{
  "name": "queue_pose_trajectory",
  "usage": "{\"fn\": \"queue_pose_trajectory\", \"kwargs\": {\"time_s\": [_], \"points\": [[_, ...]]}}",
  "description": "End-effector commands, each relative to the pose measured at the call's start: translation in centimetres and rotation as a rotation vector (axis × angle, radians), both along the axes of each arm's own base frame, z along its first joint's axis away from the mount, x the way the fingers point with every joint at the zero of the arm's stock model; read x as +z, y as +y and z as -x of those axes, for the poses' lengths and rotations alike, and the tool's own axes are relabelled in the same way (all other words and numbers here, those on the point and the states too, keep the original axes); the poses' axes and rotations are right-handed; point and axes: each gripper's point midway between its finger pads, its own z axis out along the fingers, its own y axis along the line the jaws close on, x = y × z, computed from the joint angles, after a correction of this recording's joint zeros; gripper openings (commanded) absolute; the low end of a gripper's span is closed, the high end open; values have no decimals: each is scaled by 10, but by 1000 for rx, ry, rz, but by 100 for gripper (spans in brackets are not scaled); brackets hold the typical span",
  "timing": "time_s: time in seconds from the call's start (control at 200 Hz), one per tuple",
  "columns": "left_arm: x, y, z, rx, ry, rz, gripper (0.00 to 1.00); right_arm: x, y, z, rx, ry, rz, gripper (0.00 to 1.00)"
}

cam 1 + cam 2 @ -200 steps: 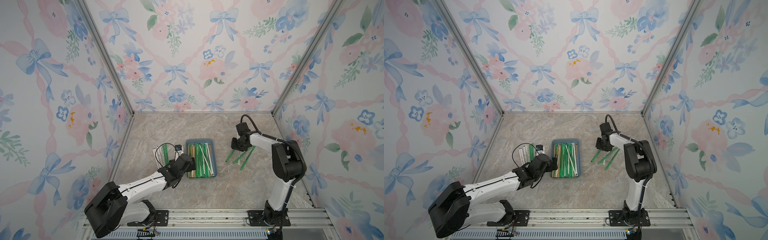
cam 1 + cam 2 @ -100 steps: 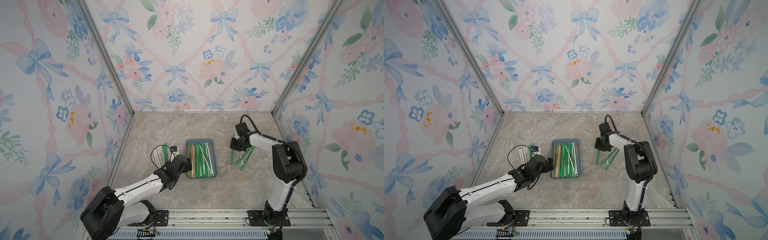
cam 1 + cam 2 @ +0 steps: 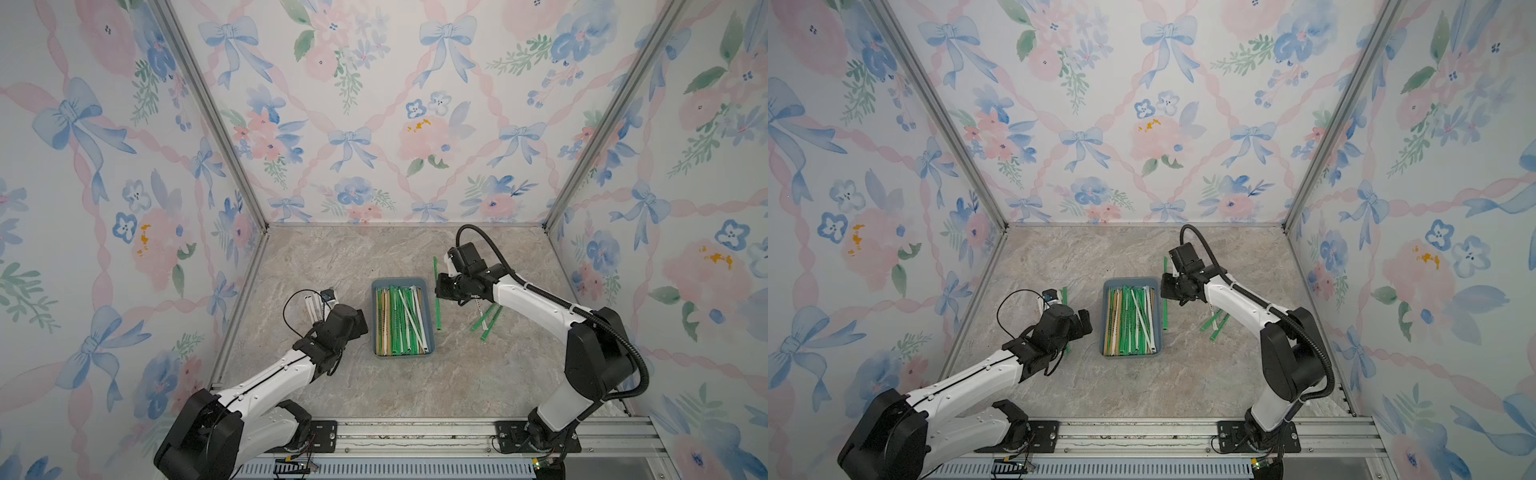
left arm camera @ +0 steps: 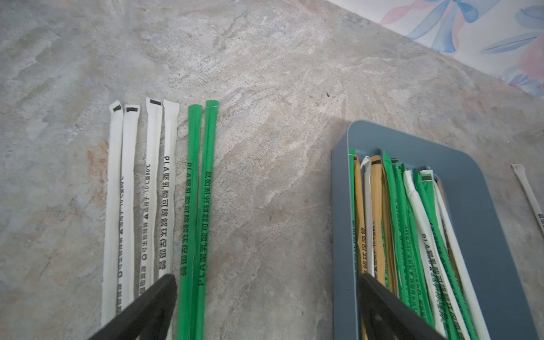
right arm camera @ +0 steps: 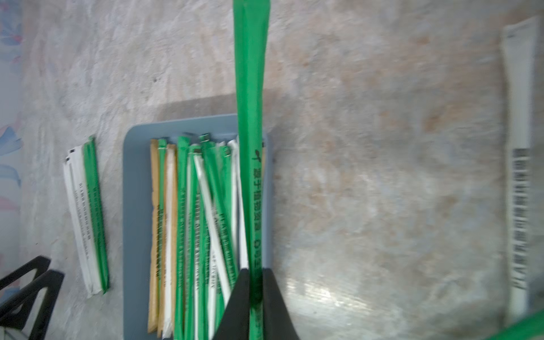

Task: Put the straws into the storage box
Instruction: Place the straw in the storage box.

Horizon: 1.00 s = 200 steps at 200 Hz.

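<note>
In the lower centre of both top views the left end effector point(image 3: 355, 323) point(image 3: 1083, 322) sits low over the table point(image 3: 415, 386), jaws spread wide with nothing between them. In the left wrist view its fingers point(image 4: 141, 309) frame bare table between a row of loose straws and the box. One fingertip overlaps that row in the frame: four white straws point(image 4: 141, 191) and two green ones point(image 4: 200, 191), flat and parallel, left of the box. The box point(image 3: 401, 282) point(image 3: 1129, 281) lies at mid-frame, holding a layer of green, white and tan straws point(image 3: 401, 320) laid roughly lengthwise, a few crossing. Just right of the box and slightly farther back, the right end effector point(image 3: 440, 289) point(image 3: 1165, 289) is clamped on a green straw point(image 3: 437, 316) point(image 5: 251, 117). The straw runs alongside the box's right rim, its far end reaching past the box. In the right wrist view it crosses over that rim. Farther right, two green straws point(image 3: 482, 318) and a white one point(image 3: 480, 306) lie on the table, partly under the arm.
</note>
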Motion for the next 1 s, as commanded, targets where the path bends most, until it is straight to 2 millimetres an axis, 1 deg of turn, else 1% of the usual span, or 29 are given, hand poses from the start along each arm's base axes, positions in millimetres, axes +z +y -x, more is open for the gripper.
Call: {"fn": "queue_pose_trajectory", "kwargs": {"time_s": [0.0,0.09,0.18,0.325,0.515,0.61,0.69,0.81,0.91,0.995], "points": [[-19,8,5,-14,77,-15,97,-6,27,15,37,29,-41,12],[-25,11,5,-8,102,4,93,-20,46,24,83,50,-36,12],[-29,16,6,12,113,15,90,-34,54,28,101,72,-18,12],[-31,24,7,37,116,20,86,-55,56,29,106,110,2,12],[-35,28,8,52,127,19,81,-69,57,34,116,139,37,12],[-35,28,6,52,132,10,77,-76,54,37,114,151,58,14],[-36,28,4,54,138,5,71,-75,52,37,109,146,61,21],[-39,28,2,54,149,-7,60,-65,50,36,103,121,59,35],[-41,29,1,54,160,-15,51,-55,48,35,105,95,57,42],[-43,30,-1,59,165,-19,42,-47,44,33,102,69,59,43]]}}
